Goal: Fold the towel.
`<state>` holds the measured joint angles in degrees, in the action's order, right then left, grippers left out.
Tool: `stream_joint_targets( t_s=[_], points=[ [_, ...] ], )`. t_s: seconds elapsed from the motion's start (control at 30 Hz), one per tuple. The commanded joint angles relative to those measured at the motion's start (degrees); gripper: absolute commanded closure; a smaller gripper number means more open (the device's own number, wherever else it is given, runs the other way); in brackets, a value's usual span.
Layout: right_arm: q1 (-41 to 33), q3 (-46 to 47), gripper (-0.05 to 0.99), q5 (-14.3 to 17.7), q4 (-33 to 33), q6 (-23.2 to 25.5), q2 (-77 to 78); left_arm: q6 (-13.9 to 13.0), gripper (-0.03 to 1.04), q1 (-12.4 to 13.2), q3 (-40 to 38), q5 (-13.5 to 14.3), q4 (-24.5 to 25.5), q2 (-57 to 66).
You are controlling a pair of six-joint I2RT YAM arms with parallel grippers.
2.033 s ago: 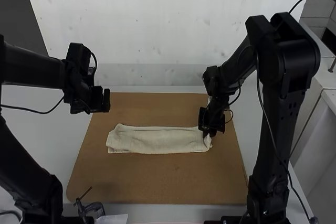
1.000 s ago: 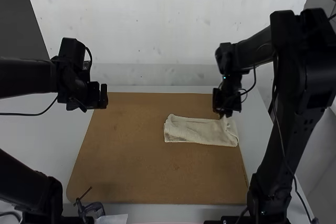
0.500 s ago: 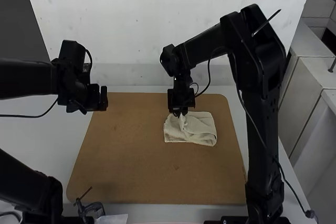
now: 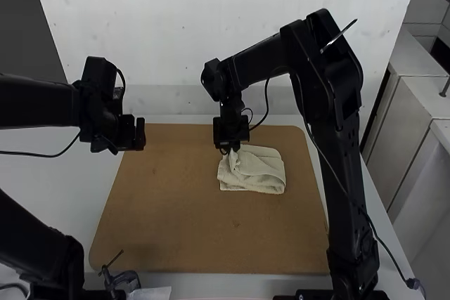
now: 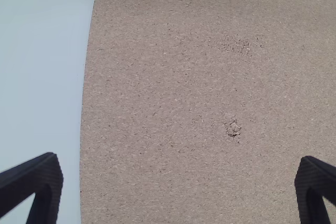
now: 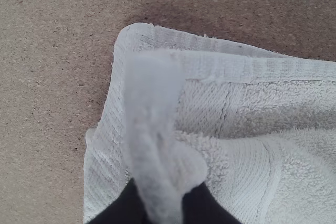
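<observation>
speckled white wall [image 4: 211,26], dark grey floor [image 4: 31,26] at left, white cabinets [image 4: 402,121] at right

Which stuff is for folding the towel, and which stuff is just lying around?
For the folding:
- towel, bunched up on top
- right claw, pinching a bit of it
- left claw, open, away from the towel, maybe a helper
- brown board, under the towel

Probably just lying around:
- clamp-like thing at the near edge
- white slip beside it

Looks black all over on left arm [image 4: 35,102] and right arm [image 4: 337,152], with chunky rounded joint housings [image 4: 343,86], thin dark loose cables [image 4: 53,155], tapered black fingers [image 5: 46,179].
</observation>
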<state>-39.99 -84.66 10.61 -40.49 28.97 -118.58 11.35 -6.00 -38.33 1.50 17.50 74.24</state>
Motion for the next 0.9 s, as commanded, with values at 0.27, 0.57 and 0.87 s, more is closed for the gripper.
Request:
stream_joint_targets(
  t_s=[0.27,0.57,0.87],
  points=[
    [0.8,-1.5,0.39,-2.2,-0.2,-0.1,8.0,-0.9,0.02,0.5,0.7,-0.2,-0.7,0.1],
    [3.1,2.3,0.92,1.3,-1.0,-3.1,9.6,-1.0,0.02,0.1,1.1,-0.2,-0.7,-1.2],
    [0.5,1.6,0.92,2.1,2.4,-3.1,0.9,-1.0,0.02,0.5,1.8,-0.1,-0.7,-1.3]
  ],
)
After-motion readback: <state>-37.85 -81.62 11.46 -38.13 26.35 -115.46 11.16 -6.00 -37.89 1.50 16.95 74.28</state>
